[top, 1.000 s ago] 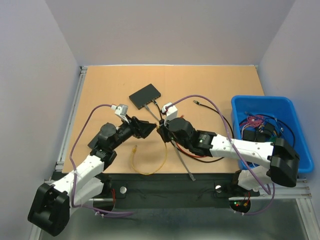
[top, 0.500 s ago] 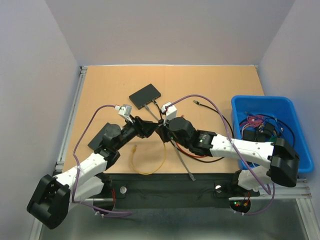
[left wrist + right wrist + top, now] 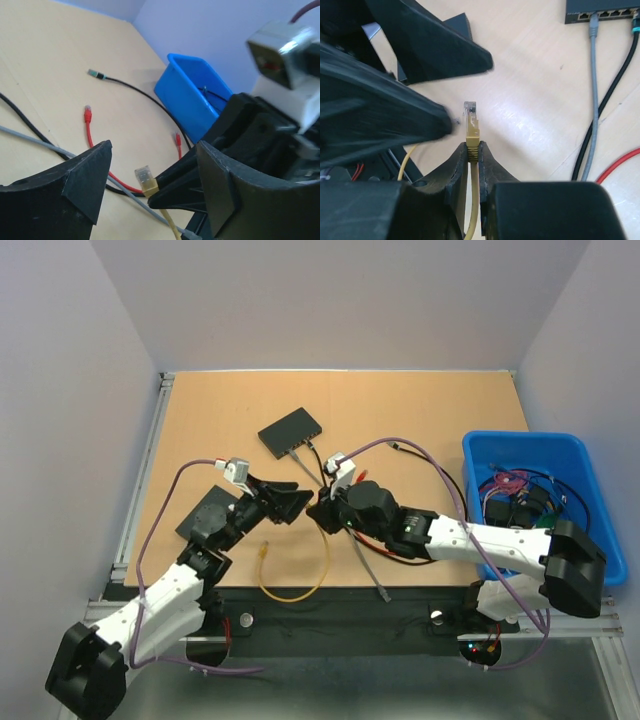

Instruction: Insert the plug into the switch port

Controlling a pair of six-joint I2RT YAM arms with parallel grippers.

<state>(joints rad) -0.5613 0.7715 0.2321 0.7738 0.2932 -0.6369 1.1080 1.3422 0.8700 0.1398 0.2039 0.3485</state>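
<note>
The black switch (image 3: 291, 430) lies at the table's middle back, with a grey and a black cable plugged into it; its port row also shows in the right wrist view (image 3: 602, 10). My right gripper (image 3: 322, 508) is shut on the boot of the yellow plug (image 3: 472, 131), whose clear tip sticks out past the fingertips. In the left wrist view the plug (image 3: 144, 179) hangs just beyond my left gripper (image 3: 154, 147). My left gripper (image 3: 287, 501) is open and empty, facing the right one. The switch lies well beyond both.
The yellow cable (image 3: 300, 585) loops toward the near edge, its other plug (image 3: 265, 551) on the table. A blue bin (image 3: 540, 490) of cables stands at the right. A red cable (image 3: 87, 120), a grey cable (image 3: 368, 565) and a black pad (image 3: 200, 515) lie around the grippers.
My left gripper rose slightly. My right gripper, still holding the yellow plug, shifted a little nearer.
</note>
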